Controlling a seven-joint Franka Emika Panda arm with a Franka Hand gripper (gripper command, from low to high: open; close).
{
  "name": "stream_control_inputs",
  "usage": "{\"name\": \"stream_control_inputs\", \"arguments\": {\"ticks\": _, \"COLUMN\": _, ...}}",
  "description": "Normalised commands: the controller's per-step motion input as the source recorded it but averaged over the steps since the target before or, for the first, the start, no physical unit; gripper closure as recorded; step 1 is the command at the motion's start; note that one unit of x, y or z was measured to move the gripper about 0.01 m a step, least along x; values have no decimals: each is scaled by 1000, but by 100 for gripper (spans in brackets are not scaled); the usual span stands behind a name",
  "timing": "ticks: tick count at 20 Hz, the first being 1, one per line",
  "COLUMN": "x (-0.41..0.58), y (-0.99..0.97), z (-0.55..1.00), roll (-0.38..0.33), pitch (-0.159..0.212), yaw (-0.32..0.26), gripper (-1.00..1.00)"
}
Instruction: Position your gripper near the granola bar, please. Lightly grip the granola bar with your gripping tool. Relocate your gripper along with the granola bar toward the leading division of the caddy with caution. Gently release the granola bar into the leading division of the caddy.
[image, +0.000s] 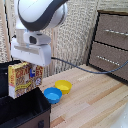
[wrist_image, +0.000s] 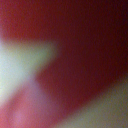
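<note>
1. granola bar (image: 24, 79): upright, hanging directly under the gripper (image: 31, 60), above the black caddy (image: 25, 111) at the exterior view's left; its lower edge sits at about rim height.
2. gripper: one blue-tipped finger visible in front of the packet, evidently pinching its top edge.
3. wrist view: only a red and pale blur, the packet (wrist_image: 75, 45) right against the lens.
4. wooden table (image: 90, 105): blue bowl (image: 52, 94) touching yellow bowl (image: 63, 86), just beside the caddy.
5. wooden drawer cabinet (image: 111, 42) at the exterior view's right, well apart.
</note>
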Motion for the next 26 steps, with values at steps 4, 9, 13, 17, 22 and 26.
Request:
{"name": "stream_control_inputs", "arguments": {"ticks": 4, "x": -108, "y": 730, "z": 159, "roll": -17, "pitch": 56, "yaw": -80, "gripper": 100}}
{"name": "stream_control_inputs", "arguments": {"ticks": 9, "x": -63, "y": 564, "z": -52, "roll": -58, "pitch": 24, "yaw": -203, "gripper": 100}}
{"name": "stream_control_inputs", "arguments": {"ticks": 13, "x": 0, "y": 387, "z": -371, "roll": -29, "pitch": -11, "yaw": -168, "gripper": 100}}
{"name": "stream_control_inputs", "arguments": {"ticks": 17, "x": 44, "y": 199, "z": -283, "roll": -32, "pitch": -45, "yaw": -14, "gripper": 100}}
{"name": "stream_control_inputs", "arguments": {"ticks": 22, "x": 191, "y": -198, "z": -111, "roll": 0, "pitch": -42, "yaw": 128, "gripper": 100}}
{"name": "stream_control_inputs", "arguments": {"ticks": 26, "x": 141, "y": -220, "z": -138, "roll": 0, "pitch": -36, "yaw": 81, "gripper": 100}}
